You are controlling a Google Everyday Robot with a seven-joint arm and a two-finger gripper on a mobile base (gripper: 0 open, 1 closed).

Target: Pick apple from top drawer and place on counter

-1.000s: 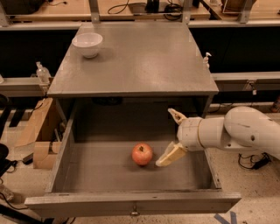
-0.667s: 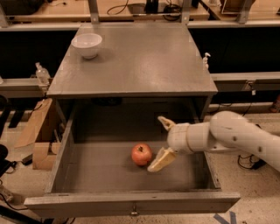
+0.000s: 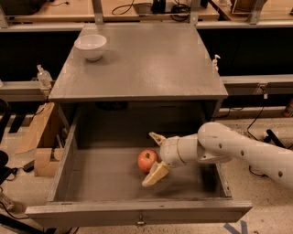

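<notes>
The red-orange apple [image 3: 147,160] lies on the floor of the open top drawer [image 3: 137,212], near its middle. My gripper [image 3: 154,157] reaches in from the right, inside the drawer. Its two pale fingers are spread open around the apple's right side, one finger [image 3: 156,137] behind it and one finger [image 3: 154,175] in front of it. The apple rests on the drawer floor and is not lifted. The grey counter [image 3: 146,59] is the cabinet top above the drawer.
A white bowl [image 3: 90,46] stands on the counter's back left corner. A cardboard box [image 3: 39,137] sits on the floor left of the cabinet. Light wooden benches [image 3: 137,9] with cables run along the back. My white arm [image 3: 247,153] crosses the drawer's right wall.
My gripper has moved left inside the drawer, from a gap right of the apple to having its open fingers either side of it. The apple has not moved.
</notes>
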